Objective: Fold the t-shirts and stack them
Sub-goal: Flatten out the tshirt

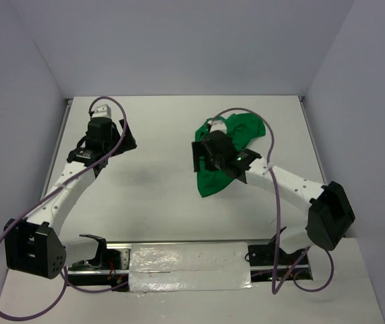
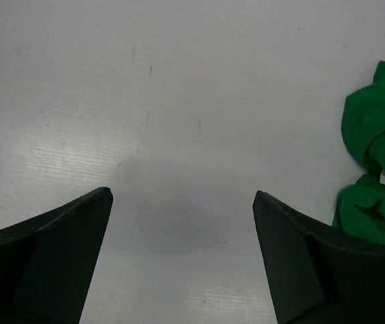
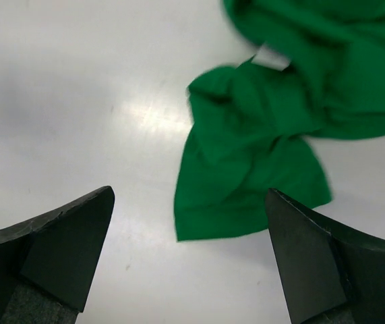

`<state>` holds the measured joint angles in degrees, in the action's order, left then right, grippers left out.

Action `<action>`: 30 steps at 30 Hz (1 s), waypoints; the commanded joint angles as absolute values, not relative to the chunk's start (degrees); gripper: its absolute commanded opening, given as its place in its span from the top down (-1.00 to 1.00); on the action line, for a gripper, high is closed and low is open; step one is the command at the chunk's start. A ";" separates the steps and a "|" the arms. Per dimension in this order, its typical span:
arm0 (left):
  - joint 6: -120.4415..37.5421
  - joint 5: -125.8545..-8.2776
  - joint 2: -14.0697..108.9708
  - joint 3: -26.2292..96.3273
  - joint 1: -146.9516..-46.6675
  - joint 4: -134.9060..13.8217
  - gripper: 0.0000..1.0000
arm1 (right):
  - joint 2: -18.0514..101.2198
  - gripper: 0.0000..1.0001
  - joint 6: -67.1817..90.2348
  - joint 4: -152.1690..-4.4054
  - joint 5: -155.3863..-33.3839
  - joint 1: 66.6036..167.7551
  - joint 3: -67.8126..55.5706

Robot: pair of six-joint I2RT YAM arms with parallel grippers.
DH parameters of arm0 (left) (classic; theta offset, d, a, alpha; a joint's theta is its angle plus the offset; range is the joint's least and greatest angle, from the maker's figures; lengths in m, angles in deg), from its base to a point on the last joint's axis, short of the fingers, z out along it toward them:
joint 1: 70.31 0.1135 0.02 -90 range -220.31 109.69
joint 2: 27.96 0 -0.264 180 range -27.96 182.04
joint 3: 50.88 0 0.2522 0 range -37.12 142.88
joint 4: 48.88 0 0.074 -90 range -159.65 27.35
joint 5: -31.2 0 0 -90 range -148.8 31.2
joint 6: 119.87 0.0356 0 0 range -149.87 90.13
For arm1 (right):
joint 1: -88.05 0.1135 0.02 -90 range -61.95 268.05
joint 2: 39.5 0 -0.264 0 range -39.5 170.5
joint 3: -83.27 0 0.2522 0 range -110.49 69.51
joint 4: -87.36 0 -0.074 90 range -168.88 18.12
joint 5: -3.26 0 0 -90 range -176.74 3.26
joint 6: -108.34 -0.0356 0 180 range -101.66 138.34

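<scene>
White table [image 1: 158, 192] w/ crumpled green t-shirt [image 1: 246, 128]; L pincer [image 2: 182, 194], R pincer [image 3: 189, 192] wide, empty.

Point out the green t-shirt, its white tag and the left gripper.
green t-shirt [image 3: 246, 182], right wrist view, lower crumpled flap.
white tag [image 3: 273, 56], right wrist view, middle of the label.
left gripper [image 2: 182, 194], left wrist view, midway between its open fingertips.

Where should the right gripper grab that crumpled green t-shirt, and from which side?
Grip the green t-shirt by the flat flap nearest the open right gripper, at its free corner, coming down from above. That flap lies spread on the table; the rest is bunched.
</scene>
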<state>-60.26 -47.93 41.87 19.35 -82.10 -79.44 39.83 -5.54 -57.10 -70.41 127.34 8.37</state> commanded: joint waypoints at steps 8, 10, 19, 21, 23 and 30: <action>-62.74 -46.50 41.57 19.31 -81.47 -80.84 -0.99 | 53.39 -1.00 -10.57 -51.73 -62.32 135.51 8.87; -62.92 -46.68 41.65 19.39 -81.47 -80.93 -0.99 | 56.56 -1.00 -10.40 -51.02 -61.52 135.51 7.82; -63.18 -46.85 41.83 19.13 -81.47 -80.93 -0.99 | 63.60 -0.92 -11.28 -54.62 -63.36 135.42 8.51; -63.09 -46.85 41.74 19.13 -81.47 -80.93 -0.99 | 64.04 -0.74 -11.19 -56.03 -63.98 135.34 9.04; -62.92 -46.68 41.57 19.13 -81.47 -81.01 -0.99 | 63.86 -0.26 -10.84 -57.52 -63.98 135.43 9.66; -62.83 -45.89 40.95 19.48 -81.38 -81.63 -0.99 | 62.55 1.00 -8.29 -57.97 -64.42 134.99 8.17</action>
